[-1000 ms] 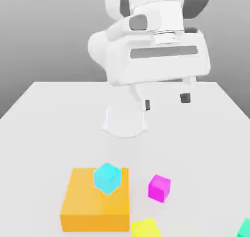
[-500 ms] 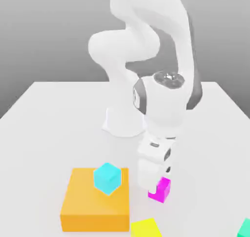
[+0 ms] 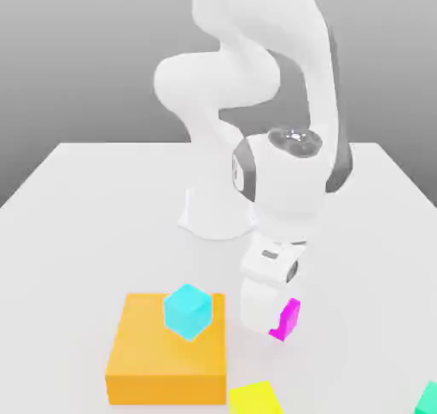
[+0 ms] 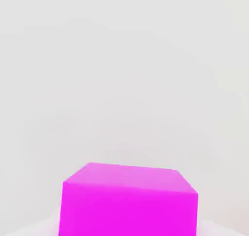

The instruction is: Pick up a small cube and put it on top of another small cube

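End effector (image 3: 275,323) covers the unlabelled magenta cube (image 3: 287,319); its grip cannot be judged.

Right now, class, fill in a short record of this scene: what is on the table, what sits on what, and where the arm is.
surface: white table
magenta cube: partly hidden behind the gripper
cyan cube: resting on top of the orange block
yellow cube: at the near edge, beside the orange block
green cube: at the exterior view's right edge
gripper: lowered at the magenta cube
stacking: not yet done
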